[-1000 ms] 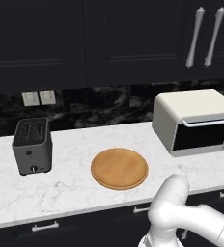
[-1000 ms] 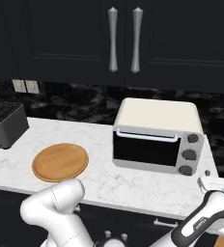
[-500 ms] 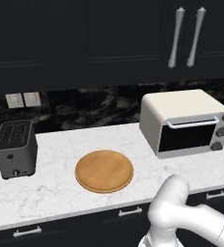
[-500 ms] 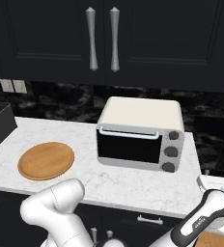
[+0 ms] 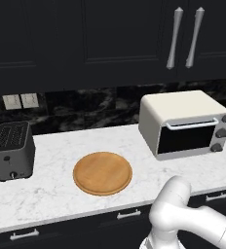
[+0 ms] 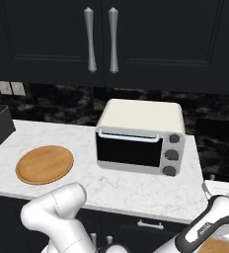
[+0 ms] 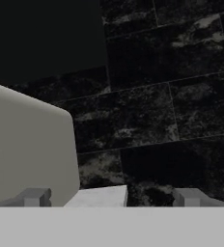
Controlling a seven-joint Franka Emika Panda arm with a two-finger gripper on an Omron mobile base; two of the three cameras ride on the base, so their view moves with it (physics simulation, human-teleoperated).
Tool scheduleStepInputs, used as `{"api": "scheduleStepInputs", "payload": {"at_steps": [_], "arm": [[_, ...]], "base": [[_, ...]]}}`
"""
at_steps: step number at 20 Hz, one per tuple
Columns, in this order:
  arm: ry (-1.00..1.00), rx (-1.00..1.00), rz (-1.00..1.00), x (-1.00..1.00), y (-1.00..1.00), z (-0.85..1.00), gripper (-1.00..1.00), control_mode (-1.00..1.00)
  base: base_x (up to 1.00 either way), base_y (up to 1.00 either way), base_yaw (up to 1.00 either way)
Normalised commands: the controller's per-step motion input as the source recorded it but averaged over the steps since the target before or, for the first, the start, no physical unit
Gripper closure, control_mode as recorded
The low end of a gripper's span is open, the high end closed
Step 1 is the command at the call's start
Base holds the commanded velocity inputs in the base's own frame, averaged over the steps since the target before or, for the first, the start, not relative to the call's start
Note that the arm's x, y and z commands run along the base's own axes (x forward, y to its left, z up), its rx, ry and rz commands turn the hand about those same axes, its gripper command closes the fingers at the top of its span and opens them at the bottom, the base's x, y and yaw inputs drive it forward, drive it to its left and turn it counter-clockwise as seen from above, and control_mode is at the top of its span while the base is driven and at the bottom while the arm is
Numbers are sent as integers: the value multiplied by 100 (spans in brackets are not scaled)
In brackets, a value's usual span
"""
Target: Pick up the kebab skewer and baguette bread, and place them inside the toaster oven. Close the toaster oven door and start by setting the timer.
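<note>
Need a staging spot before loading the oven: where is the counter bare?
Bare marble lies between the slot toaster and the round wooden plate, between plate and toaster oven, and along the front edge before the toaster oven door. Nowhere looks crowded.

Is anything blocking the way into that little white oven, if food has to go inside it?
Yes: the toaster oven has its own door in the way. The toaster oven door is shut, its dark glass upright and the silver bar handle along its top. The white counter in front of it is bare.

cabinets (image 5: 85, 44) — black, silver handles | backsplash (image 6: 52, 104) — dark marble | counter (image 5: 51, 189) — white marble
</note>
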Motion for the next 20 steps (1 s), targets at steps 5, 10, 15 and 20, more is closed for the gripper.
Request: {"api": "scheduleStepInputs", "payload": {"at_steps": [5, 10, 15, 20], "arm": [[0, 0, 0, 0, 0, 0, -100, 100], [0, 0, 0, -5, 19, 0, -100, -100], [0, -1, 0, -12, 83, -7, -100, -100], [0, -2, 0, 0, 98, -1, -100, -100]], "base": [[0, 0, 0], [0, 0, 0], [0, 0, 0], [0, 0, 0]]}}
